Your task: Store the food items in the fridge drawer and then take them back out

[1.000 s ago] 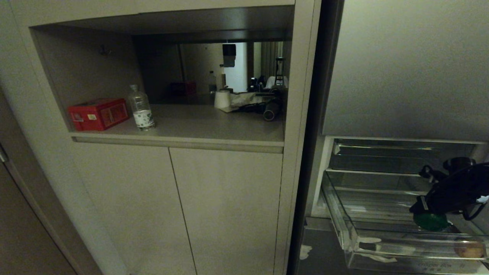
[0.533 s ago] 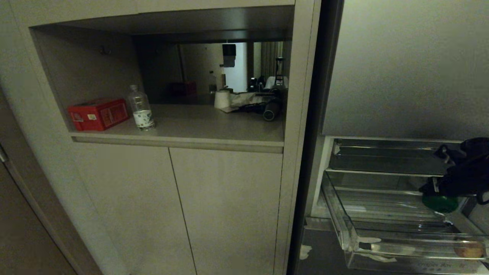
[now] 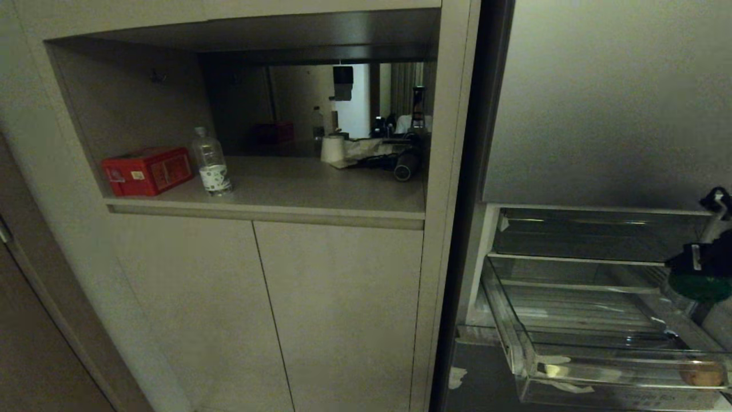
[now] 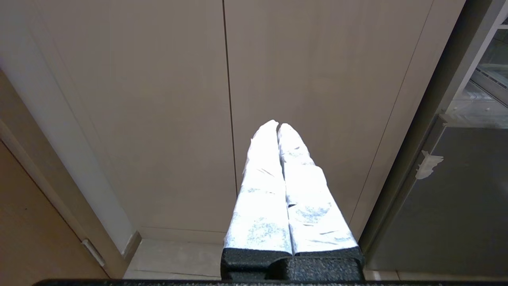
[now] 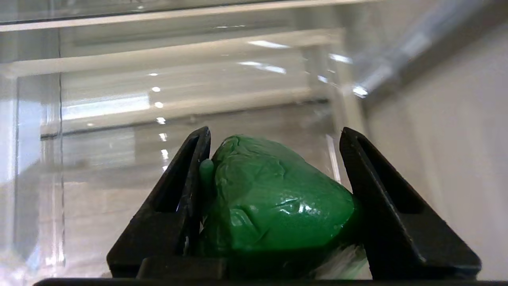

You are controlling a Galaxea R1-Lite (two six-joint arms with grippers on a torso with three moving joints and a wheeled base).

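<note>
- Green pepper [image 5: 274, 198] sits clamped between the 2 black fingers of the right gripper [image 5: 274, 171], above the far right part of the clear fridge drawer [image 3: 532, 343]; I judge it is being taken out.
- The tan item [image 3: 702, 375] lies in the drawer's near right corner.
- The left gripper [image 4: 278, 127] is pressed together, parked before the cabinet doors [image 4: 158, 99].

The right gripper [image 5: 274, 198] is at the far right edge of the head view, both black fingers [image 5: 178, 198] pressed against the sides of a held item. The left gripper [image 4: 278, 126] points straight ahead, its two white-wrapped fingers [image 4: 262, 198] closed together.
</note>
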